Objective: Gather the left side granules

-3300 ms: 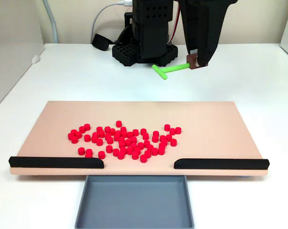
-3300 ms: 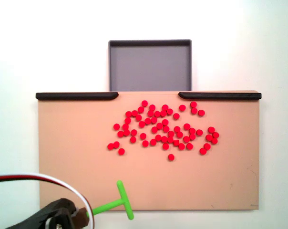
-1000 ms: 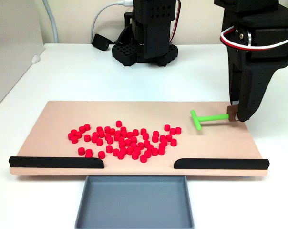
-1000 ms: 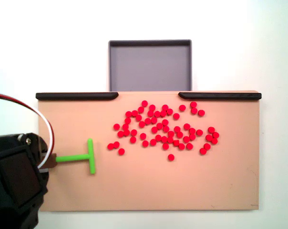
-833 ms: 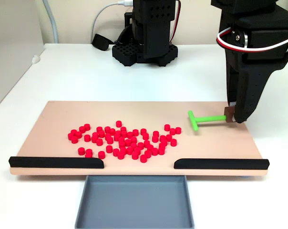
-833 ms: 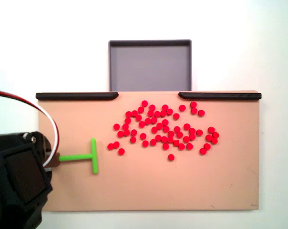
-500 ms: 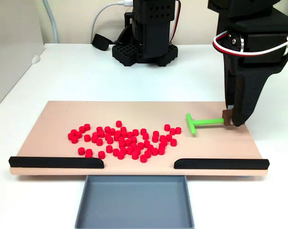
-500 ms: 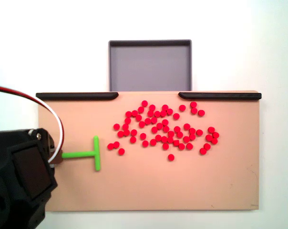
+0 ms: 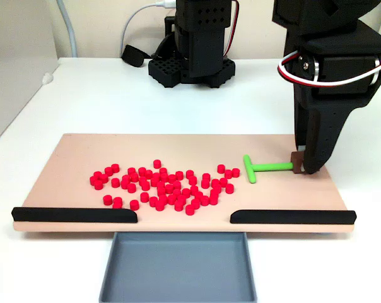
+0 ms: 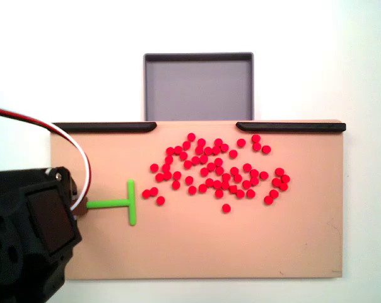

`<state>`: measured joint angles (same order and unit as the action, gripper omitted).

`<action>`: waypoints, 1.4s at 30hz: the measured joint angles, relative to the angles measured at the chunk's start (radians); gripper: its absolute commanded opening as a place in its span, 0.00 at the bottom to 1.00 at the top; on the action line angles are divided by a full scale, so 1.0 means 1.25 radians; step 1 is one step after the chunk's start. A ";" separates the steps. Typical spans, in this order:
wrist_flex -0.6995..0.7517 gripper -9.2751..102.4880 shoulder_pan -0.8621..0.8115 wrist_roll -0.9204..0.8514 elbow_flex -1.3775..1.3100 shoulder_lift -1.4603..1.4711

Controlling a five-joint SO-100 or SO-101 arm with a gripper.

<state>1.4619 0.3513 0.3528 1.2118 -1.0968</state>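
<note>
Gripper [image 9: 299, 168] points straight down at the board's right end in a fixed view, jaws clamped on the stem end of one green T-shaped stick [image 9: 261, 168]. Stick lies flat, crossbar toward the granules [image 9: 165, 185], just short of the nearest. Granules: roughly fifty, red, one loose cluster mid-board [image 9: 70, 158]. Two black rails [image 9: 74, 215] on the front edge; one grey tray [image 9: 178, 268] below the gap. Arm body covers the board's corner in a fixed view [image 10: 33, 246].

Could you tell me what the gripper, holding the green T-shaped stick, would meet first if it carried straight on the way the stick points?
Most likely the nearest of the small red cylindrical granules: the crossbar of the green T-shaped stick, held in the tool, sits just short of them, apparently not yet touching.
</note>
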 measured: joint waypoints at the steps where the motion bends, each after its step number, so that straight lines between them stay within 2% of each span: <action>1: 0.000 0.08 0.000 0.001 0.000 0.002; 42: -0.004 0.08 -0.033 -0.016 -0.011 0.020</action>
<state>1.4573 0.3099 0.3329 1.1980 -1.0723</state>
